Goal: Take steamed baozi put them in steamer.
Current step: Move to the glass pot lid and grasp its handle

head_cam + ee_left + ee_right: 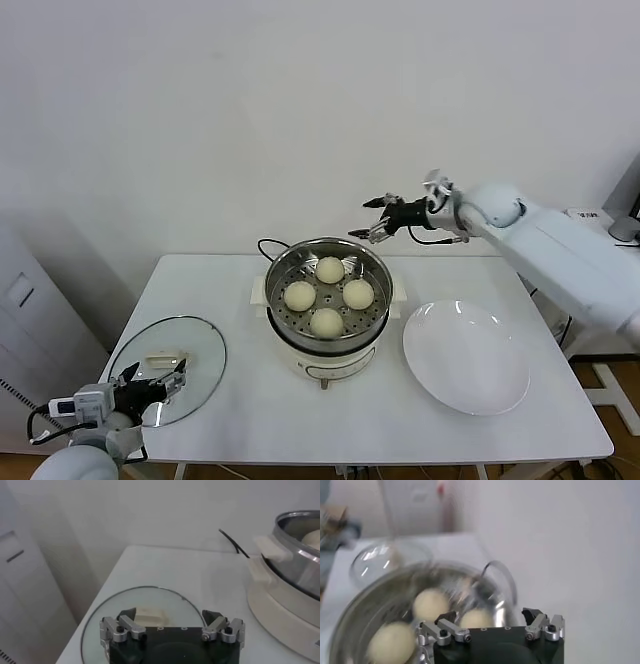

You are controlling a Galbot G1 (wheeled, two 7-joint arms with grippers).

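Note:
The steamer [328, 345], a shiny steel pot on a cream base, stands mid-table with several cream-white steamed baozi [330, 269] on its perforated tray. My right gripper [362, 220] hangs open and empty in the air, above and just behind the pot's far right rim. Its wrist view looks down past the open gripper [490, 615] onto the baozi [431, 603] in the steamer [370, 592]. Low at the table's near left corner, my left gripper [158, 378] is open and empty over the glass lid [200, 335]. The left wrist view shows that gripper [169, 616], the lid [145, 597] and the steamer [280, 600].
An empty large white plate [466, 355] lies right of the steamer. The flat glass lid with its cream handle [165, 357] rests on the table at the left. A black cord [268, 245] loops behind the pot. A wall stands close behind the table.

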